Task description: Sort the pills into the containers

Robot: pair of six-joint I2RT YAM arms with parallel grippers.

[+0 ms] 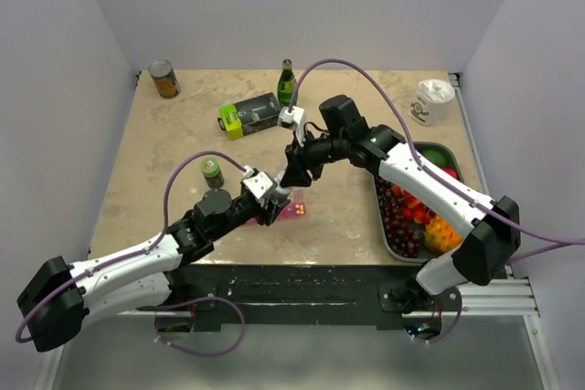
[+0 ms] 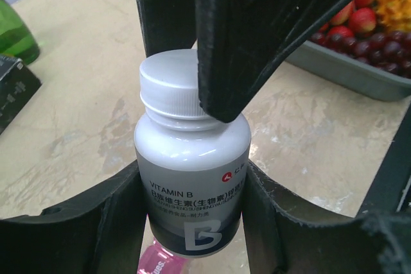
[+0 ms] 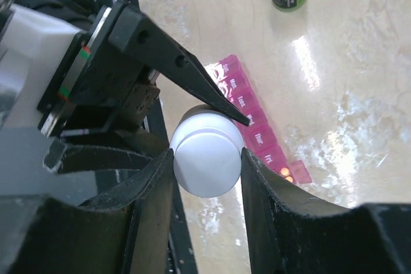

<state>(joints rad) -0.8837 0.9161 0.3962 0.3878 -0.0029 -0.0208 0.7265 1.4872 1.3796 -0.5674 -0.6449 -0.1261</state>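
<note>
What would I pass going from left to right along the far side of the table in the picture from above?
Tin can → black and green box → green glass bottle → white cup.

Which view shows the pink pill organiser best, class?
The right wrist view: the pink pill organiser shows several labelled compartments beside the white-capped bottle. Top external shows only a small pink patch; left wrist, just a corner peeking past that bottle.
</note>
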